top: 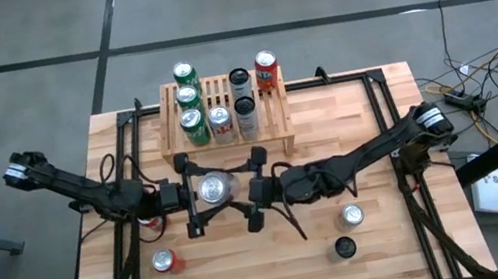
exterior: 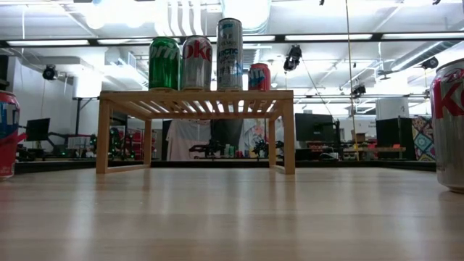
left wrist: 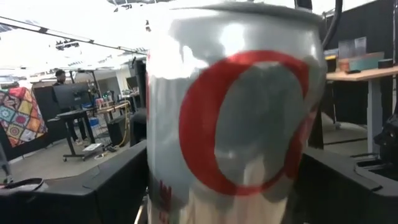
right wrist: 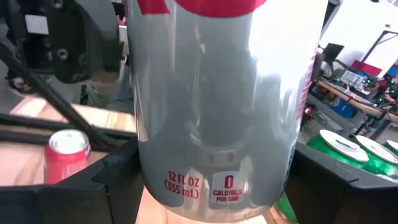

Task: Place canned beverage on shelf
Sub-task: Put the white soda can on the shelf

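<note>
**A:** High view first: the silver can (top: 213, 188) is held in the air above mid-desk, just in front of the shelf (top: 223, 113), with both arms meeting at it. The left claw (top: 188, 195) has its fingers on either side of the can, and the right claw (top: 254, 188) comes in from the other side with its fingers spread around the can too. Which one is actually pressing on the can, the overhead shot doesn't show.

**B:** And the shelf itself?

**A:** It stands at the desk's far edge and already carries a bunch of cans: three green cans (top: 188, 100) in a row, a silver one, two tall dark-and-white ones and a red can (top: 266, 72). Loose on the desk near the front edge are a red-sided can (top: 164, 262), another silver can (top: 351, 215) and a dark can (top: 345, 246).

**B:** Low view?

**A:** Shelf (exterior: 196, 96) dead centre with four cans visible on top. One can shows at each side edge of the picture.

**B:** Wrist cams?

**A:** Left wrist: the silver can (left wrist: 233, 118) with its red ring fills the shot, dark fingers (left wrist: 118, 183) flanking it. Right wrist: the same can (right wrist: 217, 106) up close between that claw's fingers (right wrist: 68, 193), the red-sided can (right wrist: 65, 155) behind on the desk (right wrist: 37, 115). Both claws stand wide around the can; the right one is gripping it.
</note>
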`<state>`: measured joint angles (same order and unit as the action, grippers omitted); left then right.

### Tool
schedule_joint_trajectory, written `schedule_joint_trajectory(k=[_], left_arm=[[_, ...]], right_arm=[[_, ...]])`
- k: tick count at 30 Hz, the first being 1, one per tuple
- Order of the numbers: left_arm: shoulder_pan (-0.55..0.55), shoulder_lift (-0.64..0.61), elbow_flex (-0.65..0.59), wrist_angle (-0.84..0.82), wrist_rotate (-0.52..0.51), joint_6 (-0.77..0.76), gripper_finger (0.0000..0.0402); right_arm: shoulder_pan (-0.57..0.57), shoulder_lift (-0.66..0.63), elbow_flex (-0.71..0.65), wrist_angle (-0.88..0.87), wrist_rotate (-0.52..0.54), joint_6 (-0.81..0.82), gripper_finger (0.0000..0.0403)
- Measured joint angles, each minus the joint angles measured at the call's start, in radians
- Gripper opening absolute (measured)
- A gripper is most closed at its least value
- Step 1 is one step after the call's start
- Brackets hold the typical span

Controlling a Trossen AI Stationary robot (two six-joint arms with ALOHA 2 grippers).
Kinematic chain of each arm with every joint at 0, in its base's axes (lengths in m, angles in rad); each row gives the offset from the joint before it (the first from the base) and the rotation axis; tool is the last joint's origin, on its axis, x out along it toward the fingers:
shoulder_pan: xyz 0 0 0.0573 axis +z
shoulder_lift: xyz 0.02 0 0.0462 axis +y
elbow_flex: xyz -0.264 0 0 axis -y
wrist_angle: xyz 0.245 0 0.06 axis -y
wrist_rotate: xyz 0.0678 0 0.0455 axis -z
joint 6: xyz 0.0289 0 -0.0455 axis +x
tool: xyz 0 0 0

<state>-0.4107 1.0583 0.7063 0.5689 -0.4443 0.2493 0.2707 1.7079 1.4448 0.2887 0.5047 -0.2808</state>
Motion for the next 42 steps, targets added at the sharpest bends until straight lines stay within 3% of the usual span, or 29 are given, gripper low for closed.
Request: schedule_joint_trajectory(k=[9, 19, 30, 42], left_arm=[[0.000, -0.042, 0.001, -0.145, -0.045, -0.039, 0.0342], [-0.001, -0.083, 0.149, -0.580, -0.046, -0.186, 0.0343], [-0.001, 0.017, 0.417, -0.936, -0.082, -0.214, 0.0343], [0.003, 0.174, 0.572, -1.113, -0.094, -0.245, 0.0343]], right_arm=[[0.000, -0.056, 0.000, -0.131, 0.021, 0.019, 0.0292], [0.000, -0.127, 0.000, -0.444, 0.072, 0.125, 0.0292], [0.000, -0.108, 0.000, -0.764, 0.071, 0.338, 0.0292], [0.002, -0.104, 0.000, -0.778, 0.072, 0.336, 0.0292]])
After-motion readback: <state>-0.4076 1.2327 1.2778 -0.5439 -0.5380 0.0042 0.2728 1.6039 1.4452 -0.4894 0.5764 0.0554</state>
